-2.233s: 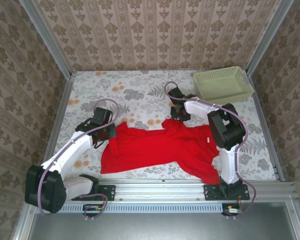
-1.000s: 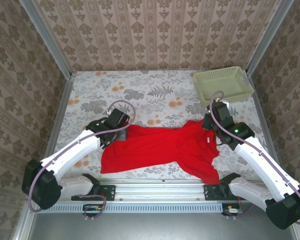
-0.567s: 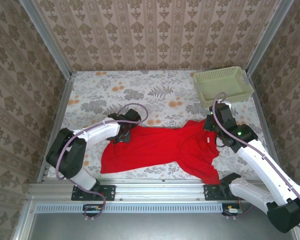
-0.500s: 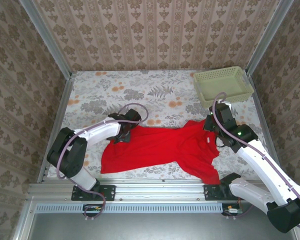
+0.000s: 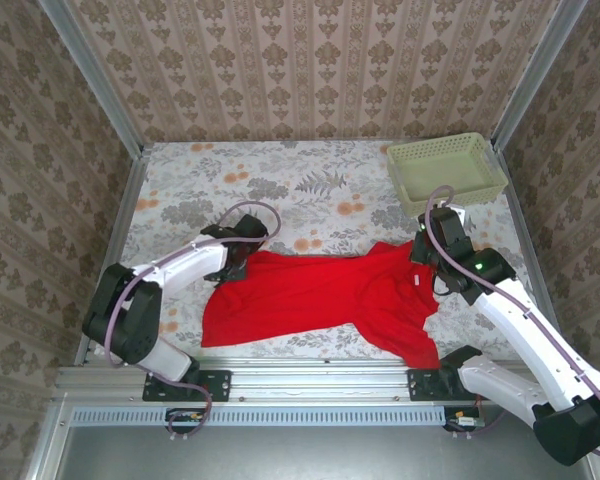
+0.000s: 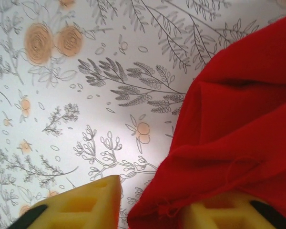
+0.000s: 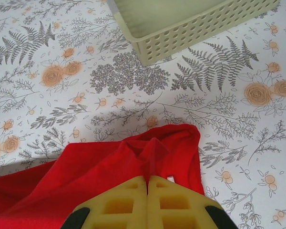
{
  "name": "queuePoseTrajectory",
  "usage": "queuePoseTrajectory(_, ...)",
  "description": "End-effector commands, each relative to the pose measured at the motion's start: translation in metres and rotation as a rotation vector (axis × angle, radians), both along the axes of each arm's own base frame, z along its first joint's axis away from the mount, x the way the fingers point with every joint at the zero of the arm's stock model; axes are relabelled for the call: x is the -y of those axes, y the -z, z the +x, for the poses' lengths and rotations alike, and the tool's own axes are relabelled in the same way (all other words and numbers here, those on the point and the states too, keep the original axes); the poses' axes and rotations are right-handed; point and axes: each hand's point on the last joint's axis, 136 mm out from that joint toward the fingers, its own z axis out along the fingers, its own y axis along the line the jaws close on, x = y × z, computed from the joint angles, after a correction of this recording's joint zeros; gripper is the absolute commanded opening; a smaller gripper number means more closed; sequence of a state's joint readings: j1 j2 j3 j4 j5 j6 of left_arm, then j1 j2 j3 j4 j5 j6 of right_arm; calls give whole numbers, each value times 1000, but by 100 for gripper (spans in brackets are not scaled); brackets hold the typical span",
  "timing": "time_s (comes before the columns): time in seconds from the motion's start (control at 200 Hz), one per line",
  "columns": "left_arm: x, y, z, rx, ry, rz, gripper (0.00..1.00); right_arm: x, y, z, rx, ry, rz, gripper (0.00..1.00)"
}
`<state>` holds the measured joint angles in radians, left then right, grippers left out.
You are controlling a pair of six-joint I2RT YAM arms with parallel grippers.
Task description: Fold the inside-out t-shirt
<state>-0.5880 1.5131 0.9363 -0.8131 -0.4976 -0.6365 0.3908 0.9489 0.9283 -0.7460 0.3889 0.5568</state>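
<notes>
My left arm [image 5: 175,270] folds at its elbow by the near-left edge and runs right to the far-left corner of the inside-out t-shirt [image 5: 320,295], which lies spread on the desk [image 5: 280,180] at its near middle. There my left claw [image 6: 151,194] stands partly wide, the cloth's edge between its pads [image 6: 81,202]. My right arm [image 5: 525,320] angles in from the near right. My right claw [image 7: 148,180] pinches the shirt's far-right fold, near the pale green basket [image 7: 195,33].
</notes>
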Motion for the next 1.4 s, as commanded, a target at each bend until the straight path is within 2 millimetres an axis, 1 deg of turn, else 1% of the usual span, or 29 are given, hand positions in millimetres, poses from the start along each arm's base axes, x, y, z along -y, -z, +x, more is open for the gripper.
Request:
queuePoseTrajectory(0.0,-12,-8,-4,9,-14,44,30,7,-4,-1,-5,38,-16,0)
queuePoseTrajectory(0.075,-14,-9,-4,7,-20,57,26,8,-4,-1,-10,36,-24,0)
queuePoseTrajectory(0.17,-13,-11,-4,10,-16,51,25,9,-3,0,-22,39,-34,0)
queuePoseTrajectory(0.205,-13,-12,-4,12,-14,48,27,9,-2,0,-27,40,-41,0)
queuePoseTrajectory(0.305,-5,-9,-2,6,14,15,38,9,2,1,-38,40,-46,0)
queuePoseTrajectory(0.375,-3,-5,-1,-10,22,17,42,8,2,2,-38,38,-39,0)
queuePoseTrajectory(0.465,-3,-3,0,-25,28,39,43,7,3,2,-38,37,-38,0)
queuePoseTrajectory(0.555,-5,-10,0,-17,35,86,42,8,4,2,-44,36,-43,0)
queuePoseTrajectory(0.595,1,-16,1,-1,61,93,41,8,5,2,-48,37,-49,0)
queuePoseTrajectory(0.64,16,-20,2,17,116,64,39,8,7,2,-51,36,-50,0)
queuePoseTrajectory(0.725,45,-24,0,36,190,-41,31,7,9,3,-54,35,-50,0)
queuePoseTrajectory(0.76,54,-25,-1,41,206,-85,27,6,9,4,-55,35,-47,0)
queuePoseTrajectory(0.865,69,-26,-2,62,224,-197,20,5,11,5,-56,34,-41,0)
queuePoseTrajectory(0.94,75,-27,-2,74,232,-262,16,5,11,5,-58,32,-42,0)
queuePoseTrajectory(0.99,73,-27,-2,76,218,-286,14,6,11,4,-61,34,-48,0)
queuePoseTrajectory(1.06,60,-26,-3,75,185,-259,15,8,10,3,-59,35,-52,0)
queuePoseTrajectory(1.12,49,-29,-3,81,178,-187,24,8,10,2,-59,35,-52,0)
queuePoseTrajectory(1.155,47,-27,-3,68,185,-163,28,8,10,2,-58,37,-52,0)
queuePoseTrajectory(1.195,48,-21,-5,37,197,-157,29,8,11,2,-60,37,-50,0)
queuePoseTrajectory(1.295,50,-3,-9,-29,192,-151,30,7,11,3,-58,39,-42,0)
queuePoseTrajectory(1.395,46,14,-14,-79,156,-135,30,7,11,2,-57,38,-38,0)
